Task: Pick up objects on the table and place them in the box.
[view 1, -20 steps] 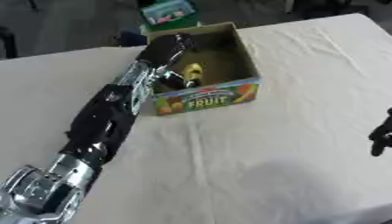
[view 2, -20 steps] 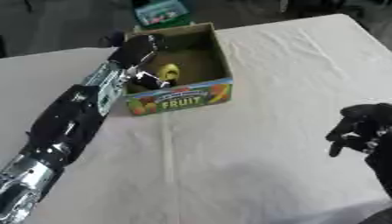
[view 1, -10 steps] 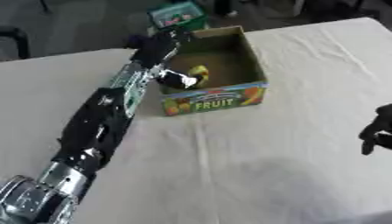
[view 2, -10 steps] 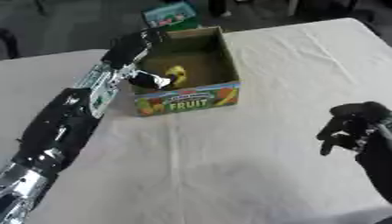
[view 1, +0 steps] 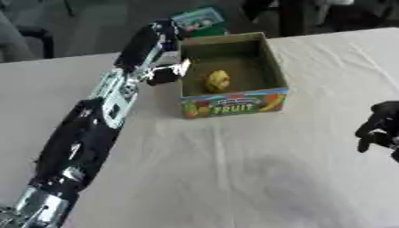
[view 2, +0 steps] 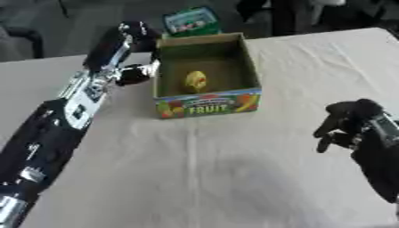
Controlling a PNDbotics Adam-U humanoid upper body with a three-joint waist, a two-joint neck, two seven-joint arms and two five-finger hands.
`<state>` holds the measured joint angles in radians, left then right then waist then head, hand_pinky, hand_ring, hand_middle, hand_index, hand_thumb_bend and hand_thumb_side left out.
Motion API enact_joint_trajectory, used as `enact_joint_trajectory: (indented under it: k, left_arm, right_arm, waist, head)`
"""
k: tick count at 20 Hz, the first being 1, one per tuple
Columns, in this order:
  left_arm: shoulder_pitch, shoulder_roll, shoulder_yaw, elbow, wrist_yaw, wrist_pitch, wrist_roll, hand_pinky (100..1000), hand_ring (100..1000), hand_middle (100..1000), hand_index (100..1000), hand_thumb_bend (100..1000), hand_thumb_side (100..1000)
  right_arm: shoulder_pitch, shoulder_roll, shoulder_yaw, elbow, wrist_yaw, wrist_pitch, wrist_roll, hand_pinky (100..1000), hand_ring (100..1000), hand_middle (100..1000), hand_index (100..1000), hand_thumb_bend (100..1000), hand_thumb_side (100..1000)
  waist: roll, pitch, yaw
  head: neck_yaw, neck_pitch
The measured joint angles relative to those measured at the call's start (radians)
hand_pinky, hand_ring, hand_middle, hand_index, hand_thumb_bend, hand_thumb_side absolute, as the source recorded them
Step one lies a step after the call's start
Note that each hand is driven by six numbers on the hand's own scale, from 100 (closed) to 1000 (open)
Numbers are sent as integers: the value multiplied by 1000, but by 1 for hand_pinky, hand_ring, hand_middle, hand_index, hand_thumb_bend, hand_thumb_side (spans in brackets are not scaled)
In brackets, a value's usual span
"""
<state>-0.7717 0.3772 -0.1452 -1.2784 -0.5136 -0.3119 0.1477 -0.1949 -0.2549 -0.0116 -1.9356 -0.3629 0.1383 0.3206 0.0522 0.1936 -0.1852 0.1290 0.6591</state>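
Observation:
An open cardboard box (view 1: 234, 103) with FRUIT printed on its front stands at the far middle of the table. A small yellow object (view 1: 218, 81) lies on its floor. My left arm stretches from the lower left up to the box. My left hand (view 1: 160, 49) is open just outside the box's left wall, fingers pointing away, thumb (view 1: 165, 75) by the wall, holding nothing. My right hand (view 2: 348, 125) hangs at the right edge over the cloth, fingers relaxed and drooping, empty.
A green bin (view 2: 191, 21) lies just beyond the table's far edge behind the box. A white cloth (view 1: 234, 169) covers the table. Dark chairs stand at the back.
My left hand has drawn back from over the box's inside to outside its left wall. The yellow object stays in the box. The right hand has barely moved.

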Motion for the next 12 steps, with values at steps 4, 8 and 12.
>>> enact_joint_trajectory:
  k: [4,8,12]
  left_arm:
    - [171,46,13,-216,326,80,-28,591,506,500,679,100,551]
    - [328,56,57,-359,512,144,-21,582,497,491,676,100,637]
    - [455,38,111,-444,617,172,4,582,497,489,676,100,689]
  right_arm:
    - [3,-1,-5,0,-1,-3,-7,416,552,505,684,100,682]
    - [5,-4,-13,0,-5,-6,-14,415,552,504,683,100,680]
    - [11,-5,-19,0,-5,-9,-20,415,552,504,683,100,680]
  waist:
    - [-6,-5,41]
    - [-9,-6,71]
    - [-12,-9,94]
  head:
    - [-15,0]
    - [-26,0]
    - [-34,9]
